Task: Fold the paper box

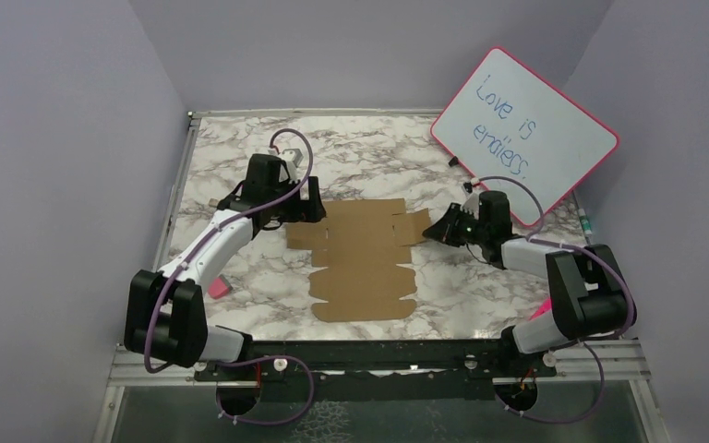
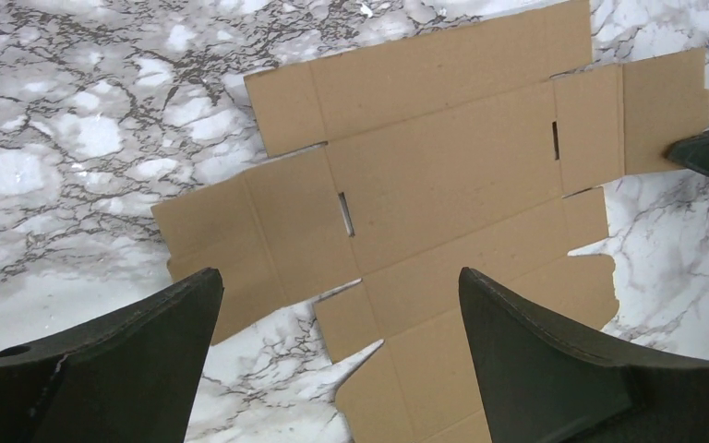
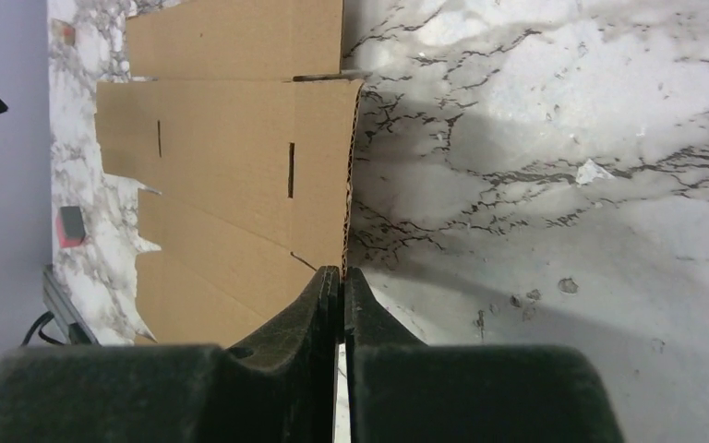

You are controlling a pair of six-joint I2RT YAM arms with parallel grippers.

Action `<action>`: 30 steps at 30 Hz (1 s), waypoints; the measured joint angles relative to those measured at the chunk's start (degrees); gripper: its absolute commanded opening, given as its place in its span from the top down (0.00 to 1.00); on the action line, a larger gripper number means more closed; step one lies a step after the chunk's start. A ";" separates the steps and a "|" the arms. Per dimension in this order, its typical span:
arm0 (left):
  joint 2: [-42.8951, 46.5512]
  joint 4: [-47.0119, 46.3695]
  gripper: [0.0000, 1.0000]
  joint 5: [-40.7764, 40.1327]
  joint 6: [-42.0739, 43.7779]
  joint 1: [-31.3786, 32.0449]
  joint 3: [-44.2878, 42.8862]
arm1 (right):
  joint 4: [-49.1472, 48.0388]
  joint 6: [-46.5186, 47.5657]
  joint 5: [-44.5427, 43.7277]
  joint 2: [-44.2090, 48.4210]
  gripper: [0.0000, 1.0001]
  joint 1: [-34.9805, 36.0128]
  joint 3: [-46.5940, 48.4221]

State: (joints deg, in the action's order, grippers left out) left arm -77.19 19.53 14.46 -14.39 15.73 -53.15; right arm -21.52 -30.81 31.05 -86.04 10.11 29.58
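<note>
Brown paper box [image 1: 362,268], unfolded die-cut sheet, mostly flat

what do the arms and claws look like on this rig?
Both the left arm and right arm: white links, chunky black joint housings, purple cables looping alongside. The left claw and right claw: matte black two-finger wedges with tapering tips. No markings visible.

The table [image 1: 240,157] has a white marble-patterned top with grey veining and a metal rail along its left edge. The paper box [image 1: 365,263], a die-cut brown cardboard sheet with flaps and slots, lies spread out at the centre of the frame. A small pink block [image 1: 219,288] lies at lower left, well apart from the sheet. A pink-framed whiteboard [image 1: 524,129] stands tilted at upper right.
</note>
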 measured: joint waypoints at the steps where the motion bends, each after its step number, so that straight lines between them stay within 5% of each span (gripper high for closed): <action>1: -0.63 -0.11 0.01 0.26 -0.24 -0.02 -0.50 | 0.94 0.72 -0.61 0.42 0.78 0.00 0.00; 14: -11.74 -2.84 0.01 3.21 -4.35 -1.51 -5.92 | 10.60 6.05 -11.06 5.81 0.48 2.23 6.19; 22: -21.07 -3.61 0.05 4.63 -5.38 -2.38 -12.04 | 10.21 4.79 -18.91 7.67 0.41 10.56 8.15; 30: -27.28 -3.58 0.07 7.02 -5.29 -3.37 -15.74 | 3.63 1.38 -17.46 -2.99 0.40 16.48 12.83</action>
State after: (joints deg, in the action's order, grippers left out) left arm -104.47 15.94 21.47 -19.68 12.36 -68.88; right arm -17.89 -29.43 13.58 -89.03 26.59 42.41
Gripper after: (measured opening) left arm 0.943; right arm 0.596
